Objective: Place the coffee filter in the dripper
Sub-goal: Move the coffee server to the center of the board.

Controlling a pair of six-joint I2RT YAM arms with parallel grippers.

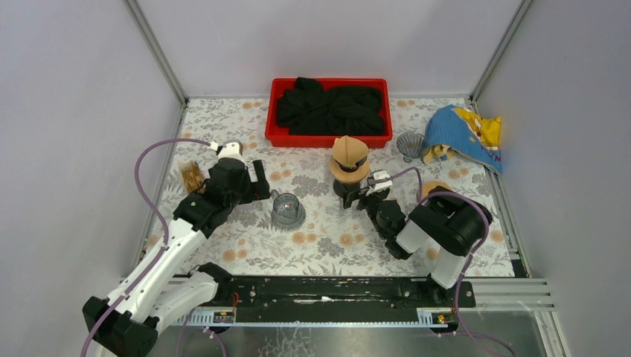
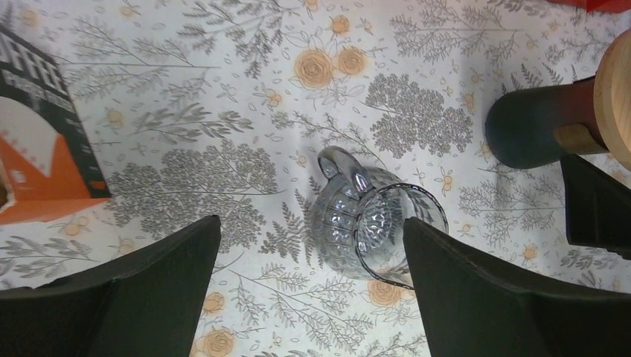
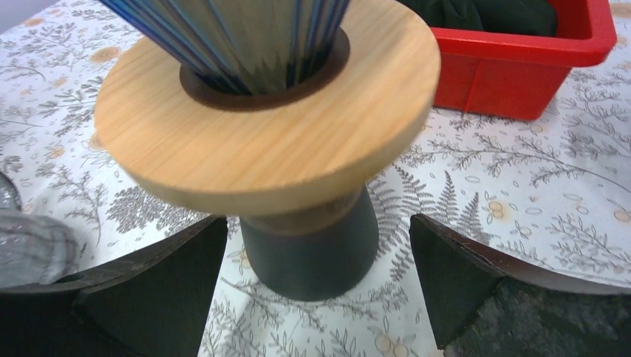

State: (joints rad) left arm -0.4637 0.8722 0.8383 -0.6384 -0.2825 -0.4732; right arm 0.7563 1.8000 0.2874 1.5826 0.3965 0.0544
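Left hand (image 2: 311, 223) apart above glass jug (image 2: 357, 223). Right hand (image 3: 318, 223) apart, flanking dark stand (image 3: 309, 260) below dripper (image 3: 253, 37). Tan coffee filter (image 1: 350, 152) looks seated. Withdraw level, avoiding wooden collar (image 3: 260, 141).

tray (image 1: 327, 140): red | cloth (image 1: 331, 108): black | table (image 1: 327, 238): grey-orange floral | dripper collar (image 3: 268, 149): tan wood | dripper base (image 3: 309, 253): dark grey

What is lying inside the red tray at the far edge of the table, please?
A crumpled black cloth fills the red tray. Its folds cover the tray floor, so anything beneath the cloth cannot be seen.
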